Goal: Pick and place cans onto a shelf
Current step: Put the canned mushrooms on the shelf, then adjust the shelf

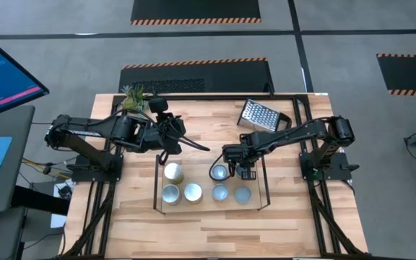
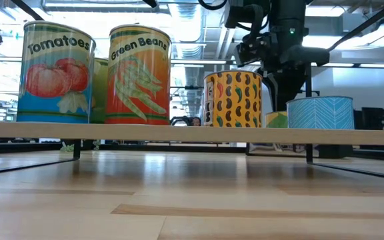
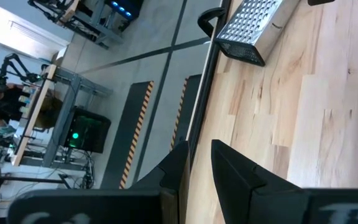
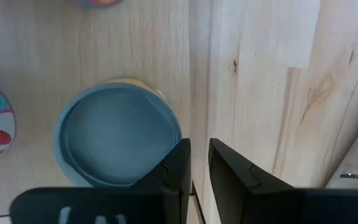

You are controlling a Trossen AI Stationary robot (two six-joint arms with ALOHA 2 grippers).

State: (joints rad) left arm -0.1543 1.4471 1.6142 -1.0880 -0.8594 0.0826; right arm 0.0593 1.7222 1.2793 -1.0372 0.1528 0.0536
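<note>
Cans fill most of the shelf (image 1: 261,167): a front row of four (image 1: 170,193), (image 1: 193,192), (image 1: 219,193), (image 1: 243,194), and three behind, one with a greenish label (image 1: 173,172) on the left, one with a silvery-blue top (image 1: 219,172) towards the right and another to its right, partly under the right tool. From table height their labels face out, tomatoes (image 2: 56,72) and green beans (image 2: 139,75) among them, so the row reads as stock set neatly along the wooden base. The right tool (image 1: 245,170) hangs just beside the silvery-blue can (image 4: 118,135); its own camera shows its fingers (image 4: 178,163) drawn nearly together with nothing between them, which suggests that can stands free on the shelf. The left tool (image 1: 173,141) waits behind the shelf over bare table (image 1: 316,217), fingers (image 3: 232,163) likewise close together and empty, pointing towards the metal grater (image 1: 257,114) at the back edge. I count seven cans here; the seventh shows only partly
</note>
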